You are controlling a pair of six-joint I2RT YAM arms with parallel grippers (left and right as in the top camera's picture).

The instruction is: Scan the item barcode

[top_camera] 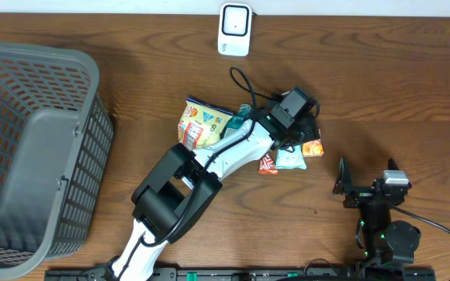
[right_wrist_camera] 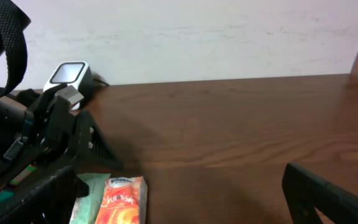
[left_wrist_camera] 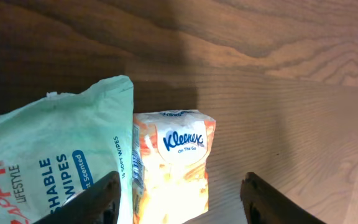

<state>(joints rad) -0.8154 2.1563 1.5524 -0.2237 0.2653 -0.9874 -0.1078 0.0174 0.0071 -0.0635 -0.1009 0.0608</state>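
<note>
An orange Kleenex tissue pack [left_wrist_camera: 173, 165] lies flat on the wooden table beside a pale green wipes pack [left_wrist_camera: 48, 162]. My left gripper [left_wrist_camera: 182, 200] hangs open just over them, one finger [left_wrist_camera: 101, 199] above the wipes and the other [left_wrist_camera: 272, 202] above bare wood; the tissue pack lies between them, untouched. From overhead the left gripper [top_camera: 301, 134] is over the item pile, with the Kleenex pack [top_camera: 312, 148] at its right edge. The white barcode scanner [top_camera: 233, 30] stands at the table's far edge. My right gripper [top_camera: 366, 181] rests open and empty at the front right.
A large grey mesh basket [top_camera: 22, 148] fills the left side. A yellow snack bag [top_camera: 201, 125] and a small red-orange packet [top_camera: 268, 164] lie in the pile under the left arm. The scanner [right_wrist_camera: 70, 74] also appears in the right wrist view, by the wall.
</note>
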